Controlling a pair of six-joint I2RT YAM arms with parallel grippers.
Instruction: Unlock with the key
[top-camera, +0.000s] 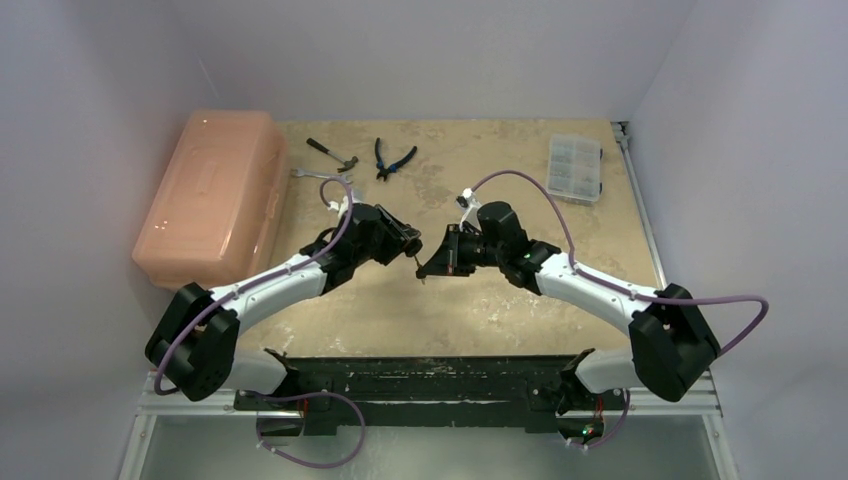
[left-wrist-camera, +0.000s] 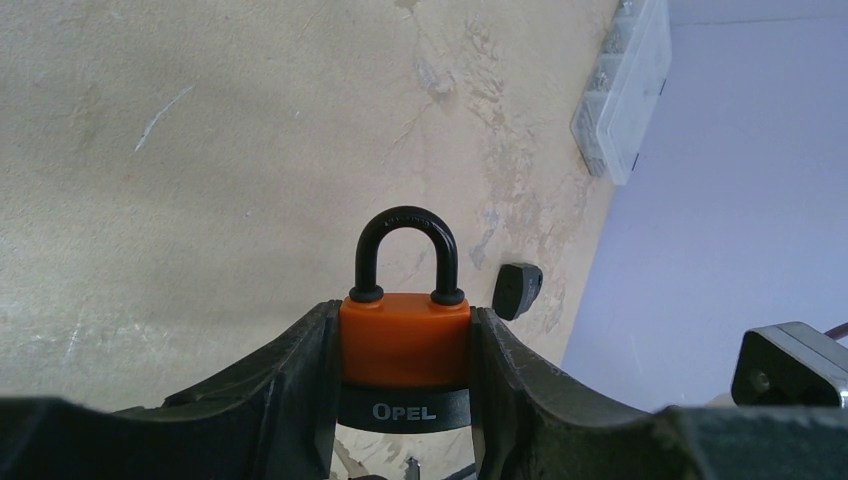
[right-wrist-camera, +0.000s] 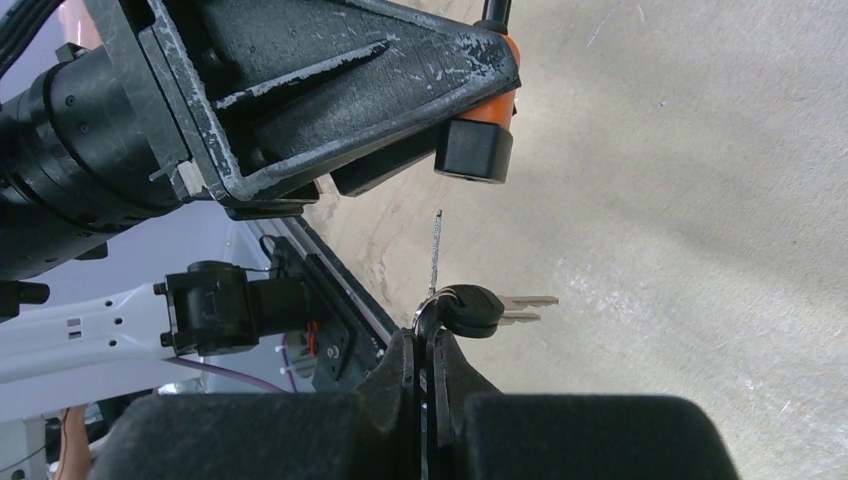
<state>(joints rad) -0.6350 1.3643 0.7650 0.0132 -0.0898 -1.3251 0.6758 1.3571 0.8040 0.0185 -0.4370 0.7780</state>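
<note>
My left gripper (top-camera: 405, 240) is shut on an orange padlock (left-wrist-camera: 405, 340) with a black shackle and a black base band marked OPEL, held above the table. My right gripper (top-camera: 432, 265) faces it and is shut on a key (right-wrist-camera: 437, 250). The key's thin blade points at the padlock's black base (right-wrist-camera: 474, 150), with a small gap between them. Two spare keys (right-wrist-camera: 500, 305) on the same ring stick out to the right of my right gripper (right-wrist-camera: 428, 335). The key tip shows just under the lock in the left wrist view (left-wrist-camera: 410, 466).
A large orange plastic box (top-camera: 210, 195) stands at the table's left. A hammer (top-camera: 332, 153), a wrench (top-camera: 310, 174) and pliers (top-camera: 393, 158) lie at the back. A clear organiser box (top-camera: 575, 167) sits at the back right, also in the left wrist view (left-wrist-camera: 625, 90).
</note>
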